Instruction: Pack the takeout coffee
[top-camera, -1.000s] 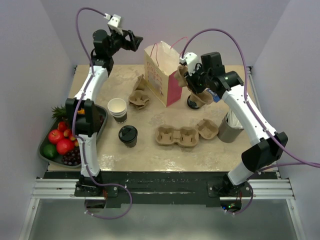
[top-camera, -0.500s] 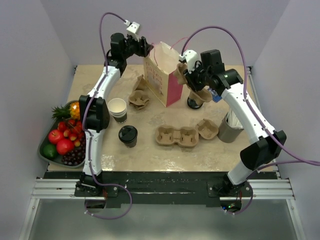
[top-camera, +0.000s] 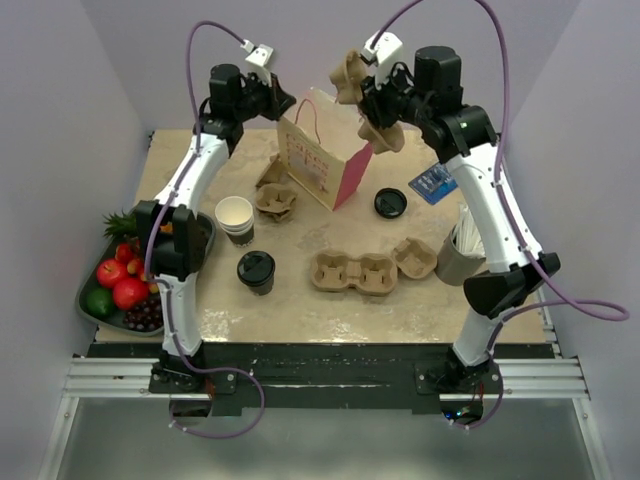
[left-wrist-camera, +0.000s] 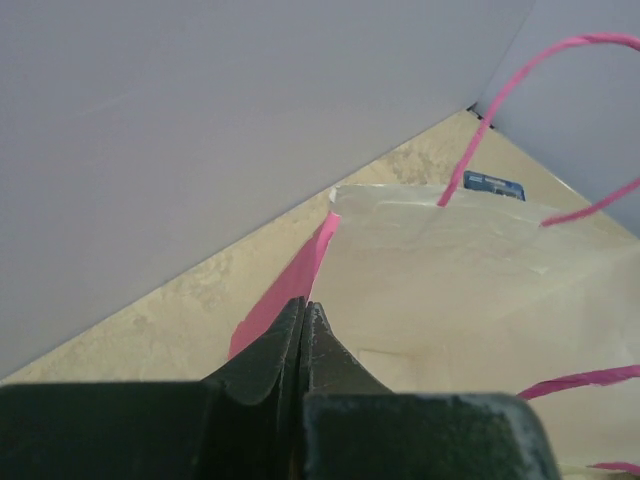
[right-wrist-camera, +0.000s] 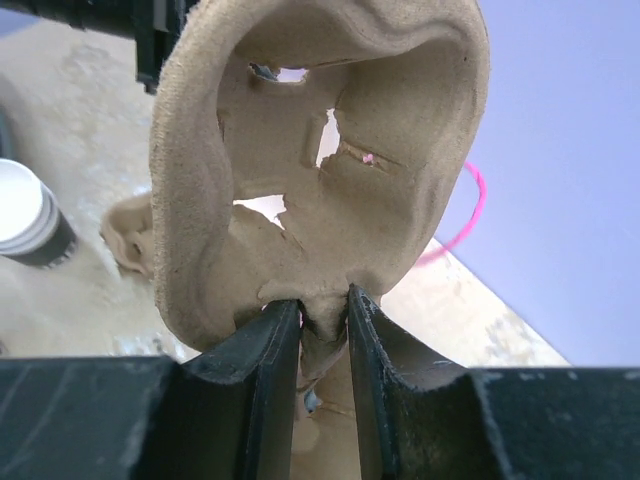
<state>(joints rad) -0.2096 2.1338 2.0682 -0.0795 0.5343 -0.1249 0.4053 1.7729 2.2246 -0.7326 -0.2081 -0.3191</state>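
Note:
The takeout coffee (top-camera: 256, 270), a small cup with a black lid, stands on the table at front left, away from both grippers. A cream and pink paper bag (top-camera: 322, 160) stands open at the back. My left gripper (top-camera: 283, 103) is shut on the bag's top rim; in the left wrist view the rim runs straight into the closed left gripper (left-wrist-camera: 305, 305), with the bag's inside (left-wrist-camera: 440, 280) beyond. My right gripper (top-camera: 373, 105) is shut on a brown cardboard cup carrier (top-camera: 350, 72), held in the air above the bag. The right wrist view shows the carrier (right-wrist-camera: 330, 120) pinched at its middle web.
A loose black lid (top-camera: 390, 203) and a blue card (top-camera: 432, 185) lie right of the bag. Stacked lidless cups (top-camera: 235, 218) stand at left. More carriers (top-camera: 353, 272) (top-camera: 277, 195) lie on the table. A fruit tray (top-camera: 90, 280) is far left, a grey holder (top-camera: 455, 258) at right.
My left gripper came to the bag's rim and closed on it. The right arm lifted the carrier from beside the bag to above it, uncovering the loose lid.

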